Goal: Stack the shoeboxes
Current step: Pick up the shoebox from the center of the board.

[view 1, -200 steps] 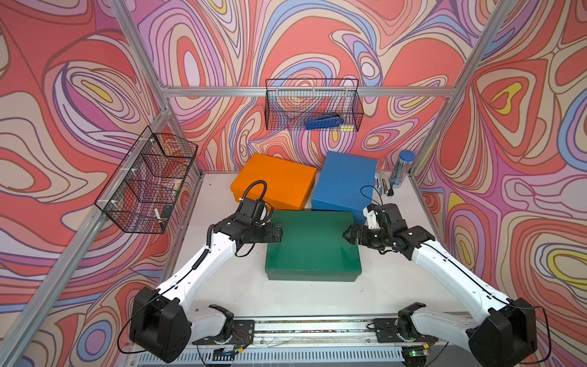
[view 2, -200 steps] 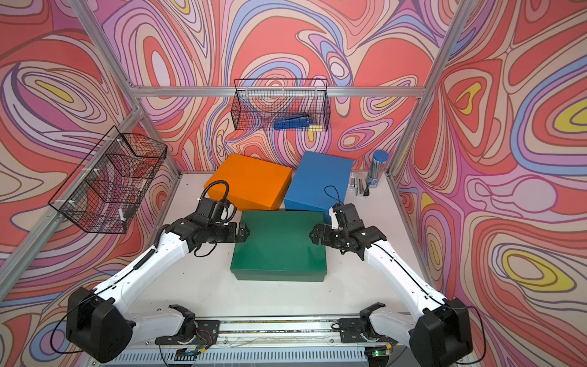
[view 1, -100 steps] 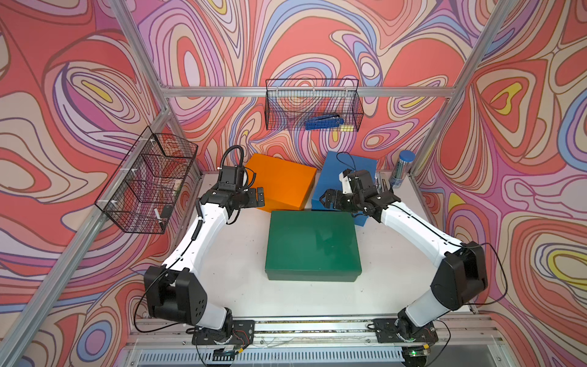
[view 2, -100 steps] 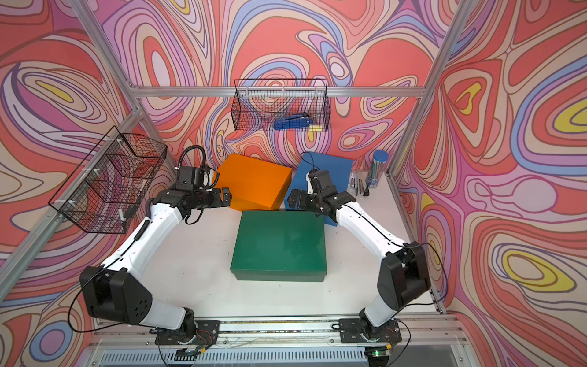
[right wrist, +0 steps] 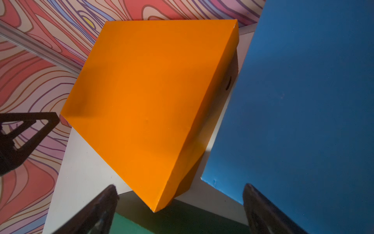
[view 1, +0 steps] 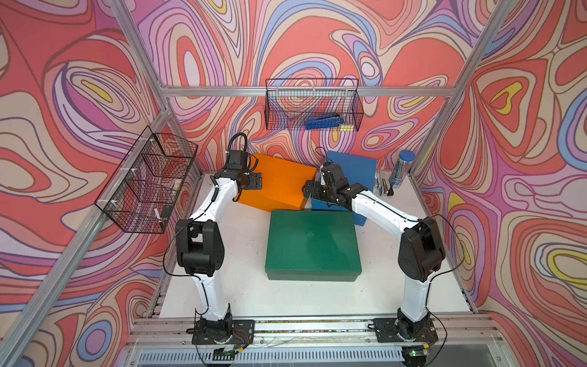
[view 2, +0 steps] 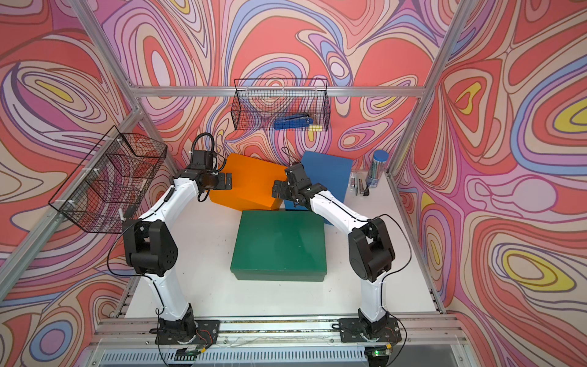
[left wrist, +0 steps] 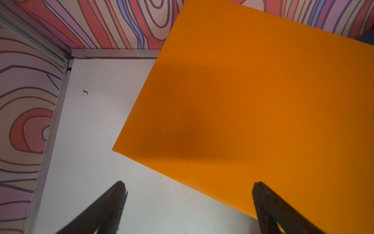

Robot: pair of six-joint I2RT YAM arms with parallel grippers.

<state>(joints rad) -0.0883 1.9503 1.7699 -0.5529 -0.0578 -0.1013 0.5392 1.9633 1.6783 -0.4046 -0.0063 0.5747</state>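
Both wide open, empty: left tool (left wrist: 189,185) and right tool (right wrist: 180,188) flank orange box (view 1: 279,184). It lies yawed, long axis roughly across bench (view 1: 244,254); blue box (view 1: 352,168) and green box (view 1: 313,241) crowd it.

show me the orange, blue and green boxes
orange box (view 1: 279,181): in a top view, lid middle
blue box (view 1: 359,170): in a top view, bare lid
green box (view 1: 313,241): in a top view, lid middle
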